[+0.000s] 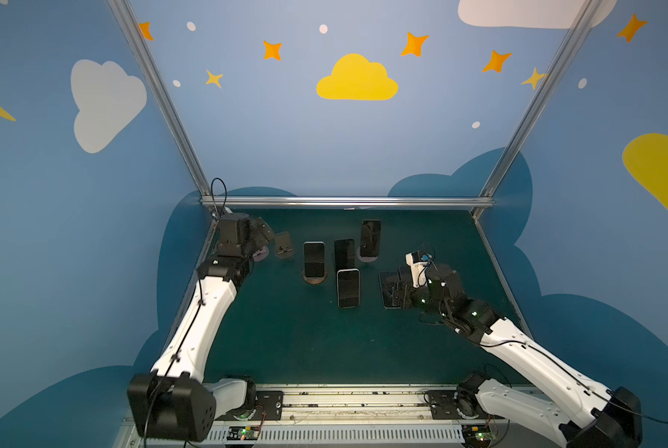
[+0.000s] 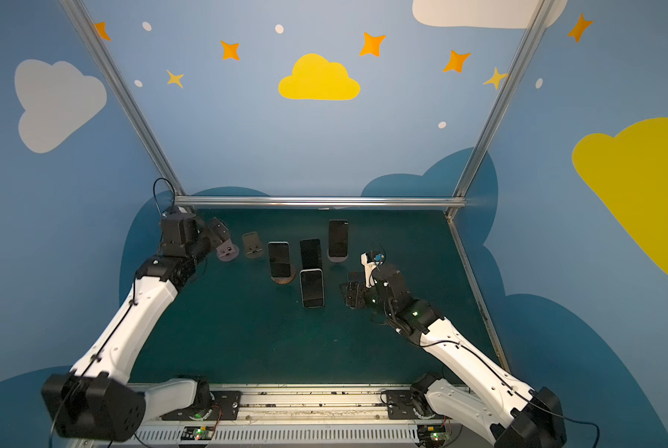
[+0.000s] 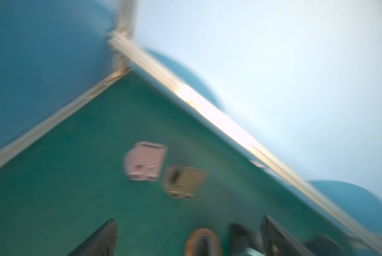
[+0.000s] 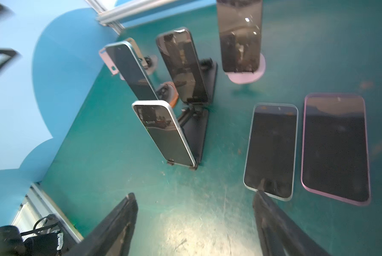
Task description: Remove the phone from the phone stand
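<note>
1. Left gripper (image 3: 189, 221): hangs wide open near the back left corner, holds nothing. Blurry in the wrist view.
2. Just ahead of it: empty pink stand (image 3: 145, 161) and empty tan stand (image 3: 183, 181), side by side, close but apart.
3. Right gripper (image 4: 194, 195): sits low over the green table (image 1: 286, 341) on the right side. Jaws apart, only bare table between them, grips nothing.
4. One fingertip (image 4: 264, 210): reaches over the near end of the blue-rimmed phone (image 4: 272, 150). Cannot tell if touching.
5. Blue-rimmed phone: lies flat, screen up, on no stand. Pink-rimmed phone (image 4: 336, 148): lies flat just beside it. Both mostly hidden under the right gripper in both top views.
6. In the middle of the table: four phones on stands, all screens dark.
7. White-rimmed phone (image 1: 348, 288): nearest the front, leans back on a folding black stand (image 4: 196, 133).
8. Dark phone (image 1: 344, 252): stands right behind, on a second black stand (image 4: 212, 75). Low part hidden by the white-rimmed phone in both top views.
9. Pale-rimmed phone (image 1: 314, 259): stands to the left of those, on a round brown stand (image 1: 315, 278).
10. Far phone (image 1: 370, 237): stands nearest the back wall, on a round pink stand (image 1: 368, 259).
11. Between the right gripper and the white-rimmed phone: only bare table.
</note>
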Robot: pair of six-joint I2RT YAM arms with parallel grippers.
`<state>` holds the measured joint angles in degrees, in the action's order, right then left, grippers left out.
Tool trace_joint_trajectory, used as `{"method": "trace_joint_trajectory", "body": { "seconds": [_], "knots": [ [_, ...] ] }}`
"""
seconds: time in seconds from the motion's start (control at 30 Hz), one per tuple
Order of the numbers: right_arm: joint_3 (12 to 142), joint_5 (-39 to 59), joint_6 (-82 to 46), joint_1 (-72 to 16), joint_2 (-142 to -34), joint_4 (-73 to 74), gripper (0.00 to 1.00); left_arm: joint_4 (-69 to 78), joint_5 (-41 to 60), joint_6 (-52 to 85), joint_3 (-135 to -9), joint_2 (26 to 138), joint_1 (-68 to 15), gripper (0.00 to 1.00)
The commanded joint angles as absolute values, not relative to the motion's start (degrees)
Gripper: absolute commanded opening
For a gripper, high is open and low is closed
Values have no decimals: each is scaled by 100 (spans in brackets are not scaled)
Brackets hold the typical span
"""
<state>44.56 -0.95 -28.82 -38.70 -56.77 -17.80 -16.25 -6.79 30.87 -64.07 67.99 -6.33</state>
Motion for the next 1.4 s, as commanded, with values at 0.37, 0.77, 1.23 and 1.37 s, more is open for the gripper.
{"method": "trace_joint_trajectory", "body": {
  "seconds": [0.37,0.77,1.23,1.37],
  "knots": [
    [4831,-1678,-3208,-5083,-6088,-1932,85,249,585,4218,-5175,6226,-1292,100],
    [6212,-3135,-3378,-5858,-8014,-1298,90,41,343,4221,-5232,5923,-968,100],
    [7250,-3294,-3081,-5871,-9366,-1327,92,234,800,4421,-5209,6108,-759,100],
    [7346,-3380,-3153,-5872,-9583,-1370,92,175,784,4376,-5243,6129,-820,100]
  ]
}}
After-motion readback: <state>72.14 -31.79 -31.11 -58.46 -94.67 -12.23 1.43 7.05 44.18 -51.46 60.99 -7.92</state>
